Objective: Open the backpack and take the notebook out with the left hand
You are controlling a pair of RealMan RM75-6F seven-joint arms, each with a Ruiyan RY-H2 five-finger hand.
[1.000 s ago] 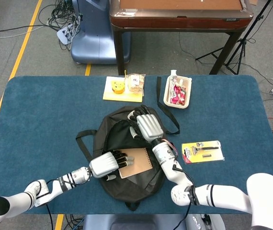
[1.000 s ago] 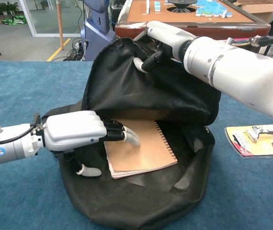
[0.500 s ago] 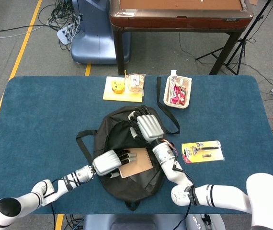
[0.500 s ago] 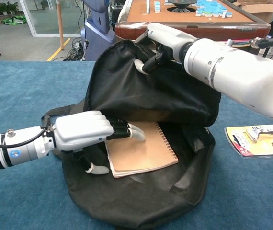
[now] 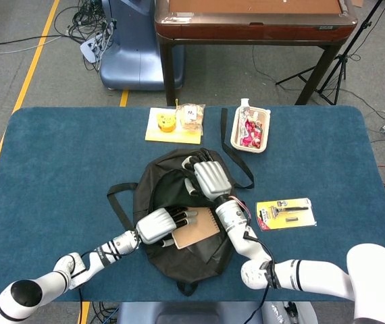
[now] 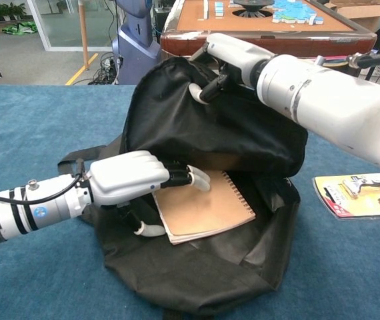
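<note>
**Left hand on the notebook, right hand holding the flap up**

Your right hand pinches the black backpack flap in its fingers and holds it raised. The backpack sits near the tabletop's front edge, at the middle. Inside lies the brown notebook. Your left hand is open at its left edge, fingers on top, thumb beside it.
</note>
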